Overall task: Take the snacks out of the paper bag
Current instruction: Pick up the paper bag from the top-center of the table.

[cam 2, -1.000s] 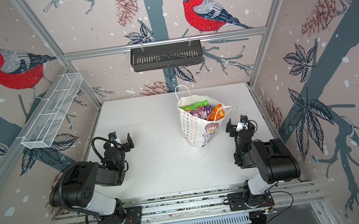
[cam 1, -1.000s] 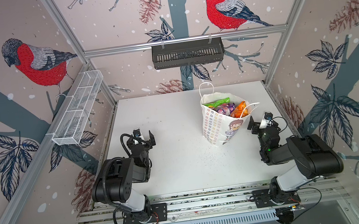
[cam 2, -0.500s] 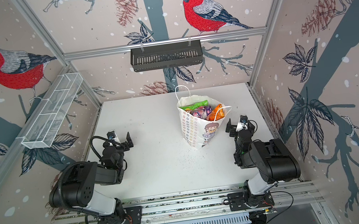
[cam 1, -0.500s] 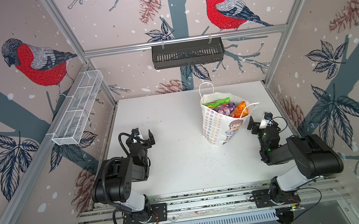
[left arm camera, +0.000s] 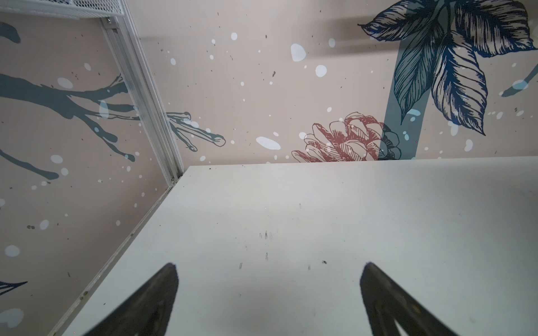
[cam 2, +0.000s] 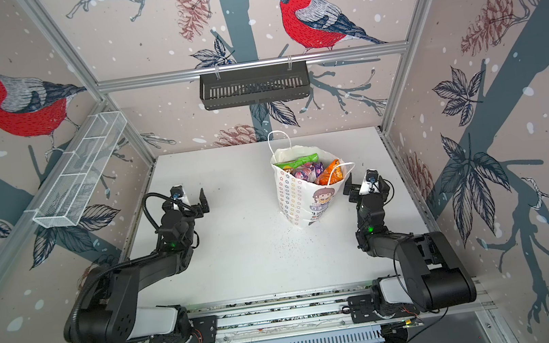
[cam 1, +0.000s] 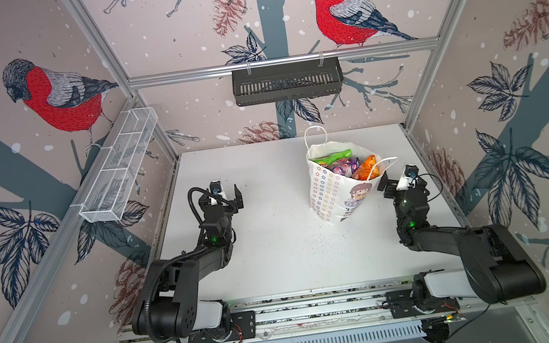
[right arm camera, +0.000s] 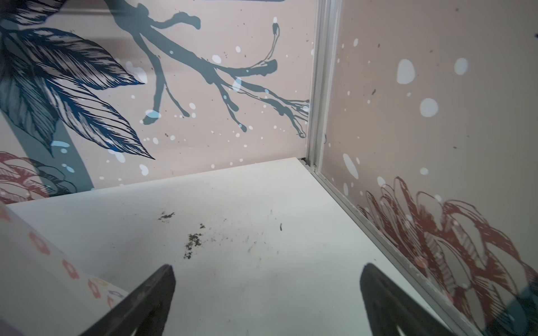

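Grippers first: the left gripper [cam 1: 227, 193] is spread wide and holds nothing, hovering over the bare bench [cam 1: 275, 250] at about nine o'clock from its middle. The right gripper [cam 1: 398, 182] is just as wide and also empty, raised well over the bench at three o'clock. Just beside it, at its nine o'clock, the paper bag [cam 1: 329, 190] stands upright with its mouth open; can't tell if they touch. The snacks [cam 1: 349, 165] sit inside, up at the rim: a green packet [cam 1: 333, 155], an orange packet [cam 1: 367, 170]. One handle loop [cam 1: 315, 135] stands up at twelve o'clock. Dark crumbs [right arm camera: 193, 240] speckle the bench nearby.
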